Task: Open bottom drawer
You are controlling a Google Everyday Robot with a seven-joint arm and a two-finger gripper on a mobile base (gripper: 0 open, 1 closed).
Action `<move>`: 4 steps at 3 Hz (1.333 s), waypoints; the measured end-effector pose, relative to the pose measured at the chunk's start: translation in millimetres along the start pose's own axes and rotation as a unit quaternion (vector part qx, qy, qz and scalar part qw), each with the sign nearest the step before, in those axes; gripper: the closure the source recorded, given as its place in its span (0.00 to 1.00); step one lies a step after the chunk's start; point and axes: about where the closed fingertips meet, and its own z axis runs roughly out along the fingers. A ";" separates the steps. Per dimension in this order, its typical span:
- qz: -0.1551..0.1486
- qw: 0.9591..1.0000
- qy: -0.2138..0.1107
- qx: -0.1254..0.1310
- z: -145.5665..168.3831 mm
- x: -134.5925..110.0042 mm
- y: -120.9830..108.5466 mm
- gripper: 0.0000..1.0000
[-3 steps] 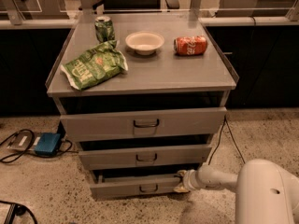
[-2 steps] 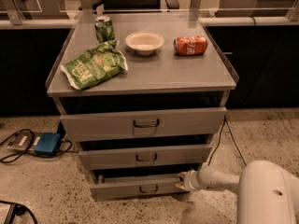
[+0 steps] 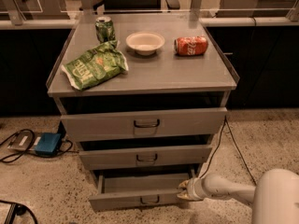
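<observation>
The bottom drawer is the lowest and narrowest grey front of the three-drawer cabinet. It stands pulled out toward the camera, and its shallow grey tray shows behind the front. Its small dark loop handle sits at the centre of the front. My gripper is at the end of the white arm that reaches in from the lower right. It is at the right end of the drawer front, touching or just beside it.
The middle drawer and top drawer are each slightly out. The cabinet top holds a green chip bag, a green can, a white bowl and a red can on its side. A blue box with cables lies on the floor at left.
The bottom drawer has slid further out toward the camera, so more of its tray shows. My gripper has moved toward the camera with the drawer's right end.
</observation>
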 end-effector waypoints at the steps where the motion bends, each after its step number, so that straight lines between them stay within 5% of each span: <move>1: 0.003 1.000 -0.005 -0.003 -7.8 8.1 20.1 0.97; 4: 0.003 1.000 -0.005 -0.003 -7.8 8.0 20.2 0.28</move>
